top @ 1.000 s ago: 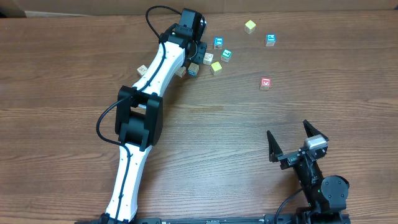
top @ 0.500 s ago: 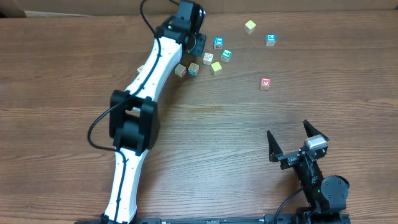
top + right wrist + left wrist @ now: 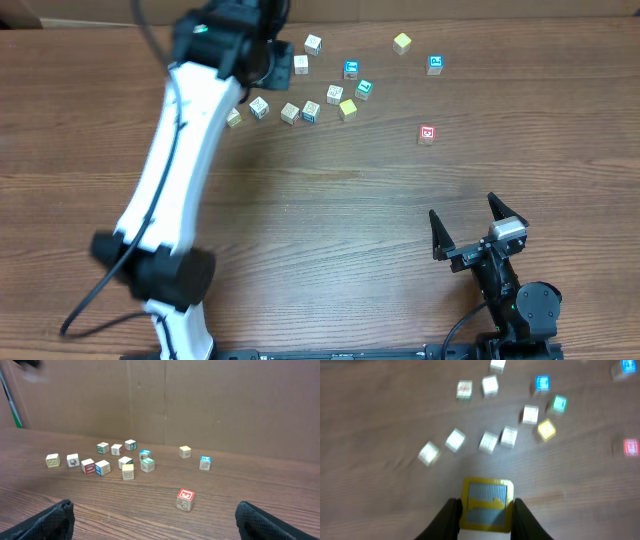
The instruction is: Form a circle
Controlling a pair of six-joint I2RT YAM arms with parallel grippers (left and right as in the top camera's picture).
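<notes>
Left gripper [image 3: 485,516] clamped on a yellow-edged cube [image 3: 486,502], right gripper [image 3: 462,208] gaping idle, cluster [image 3: 349,92] at the table's far side beside the loose row [image 3: 275,108] -- if I drop sloppily, it scatters.

Blurring prints on the cluster [image 3: 530,414] and the yellow-edged cube [image 3: 487,510] in the left gripper [image 3: 485,505], cropping its fingers [image 3: 443,521] at the bottom edge.
</notes>
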